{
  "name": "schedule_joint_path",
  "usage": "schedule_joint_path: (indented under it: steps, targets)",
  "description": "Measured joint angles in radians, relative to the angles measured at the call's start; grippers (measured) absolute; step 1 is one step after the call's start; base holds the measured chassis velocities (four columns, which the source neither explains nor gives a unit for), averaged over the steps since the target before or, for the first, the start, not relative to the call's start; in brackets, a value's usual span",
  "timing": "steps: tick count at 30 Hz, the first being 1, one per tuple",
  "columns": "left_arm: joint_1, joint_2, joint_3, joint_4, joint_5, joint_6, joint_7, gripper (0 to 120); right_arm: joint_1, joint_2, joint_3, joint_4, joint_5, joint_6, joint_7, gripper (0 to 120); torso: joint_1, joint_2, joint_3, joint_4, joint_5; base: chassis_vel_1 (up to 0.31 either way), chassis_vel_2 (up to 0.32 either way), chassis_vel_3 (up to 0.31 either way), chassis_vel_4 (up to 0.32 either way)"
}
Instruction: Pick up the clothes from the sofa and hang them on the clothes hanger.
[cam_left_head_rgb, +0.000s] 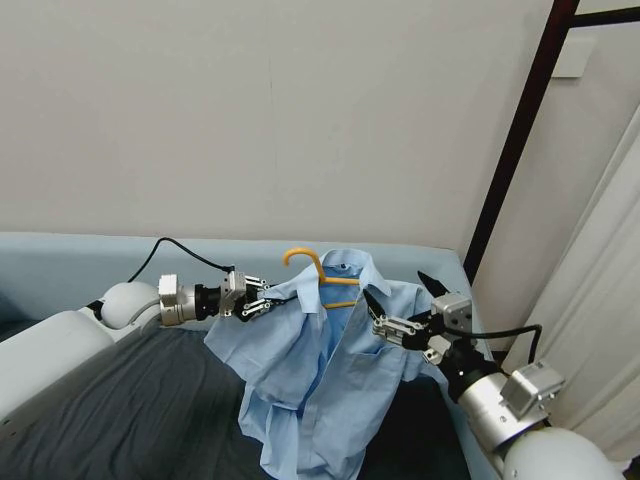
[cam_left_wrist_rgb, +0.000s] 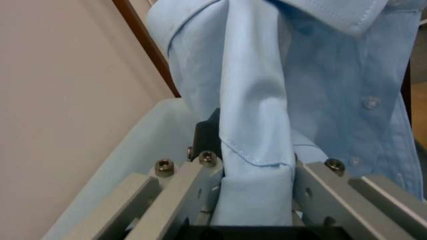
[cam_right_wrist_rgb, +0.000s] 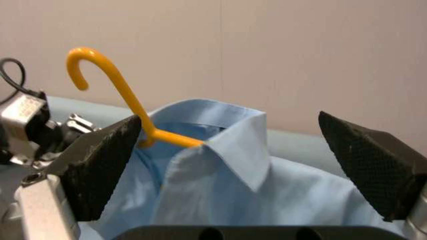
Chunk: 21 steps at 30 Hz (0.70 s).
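Head view, nearest first: the right gripper (cam_left_head_rgb: 383, 322) is hovering at the shoulder of the light blue shirt (cam_left_head_rgb: 320, 390) on the robot's right. In the right wrist view its black pads (cam_right_wrist_rgb: 100, 170) are standing wide apart, and the shirt's collar (cam_right_wrist_rgb: 230, 135) is showing in the gap beyond them. The shirt is hanging on an orange hanger (cam_left_head_rgb: 318, 280), lifted above the sofa's dark grey seat (cam_left_head_rgb: 120, 410) with its lower half drooping down. The hook is poking up out of the collar, free in the air. Across at the other shoulder, the left gripper (cam_left_head_rgb: 256, 300) is clamping a fold of the shirt; the left wrist view is showing that fabric pinched between its metal fingers (cam_left_wrist_rgb: 200, 185). Farther back, the sofa's pale blue backrest (cam_left_head_rgb: 80, 260) is running along the plain wall (cam_left_head_rgb: 250, 110), with a dark pole (cam_left_head_rgb: 510, 150) rising at the right.
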<state>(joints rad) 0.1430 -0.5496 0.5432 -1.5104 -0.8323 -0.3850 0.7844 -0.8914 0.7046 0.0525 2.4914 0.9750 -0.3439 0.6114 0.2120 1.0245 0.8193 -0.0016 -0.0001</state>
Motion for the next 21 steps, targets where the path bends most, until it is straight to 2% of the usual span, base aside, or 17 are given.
schedule_joint_path:
  steps: [3,7,19,21]
  targets:
    - [0.013,-0.008,-0.002,0.002,0.021,-0.003,-0.003,6,0.114,0.020,-0.048,-0.013,0.137,-0.052,0.080,100,0.000,0.000,0.000,0.0004,-0.0001,0.000,0.000,0.000,0.000]
    - [0.019,-0.015,-0.003,-0.001,0.028,-0.003,-0.007,6,0.178,0.043,-0.088,-0.041,0.204,-0.095,0.127,100,0.000,0.000,0.000,0.0002,0.0000,0.000,0.000,0.000,0.000]
    - [0.010,-0.006,-0.002,0.001,0.023,-0.004,-0.007,6,0.175,0.051,-0.129,-0.069,0.192,-0.158,0.156,98,0.000,0.000,0.000,0.0000,0.0001,0.000,0.000,0.000,0.000]
    - [0.014,-0.005,-0.003,0.001,0.023,-0.004,-0.006,6,0.183,0.048,-0.132,-0.068,0.193,-0.158,0.160,90,0.000,0.000,0.000,0.0001,0.0000,0.000,0.000,0.000,0.000]
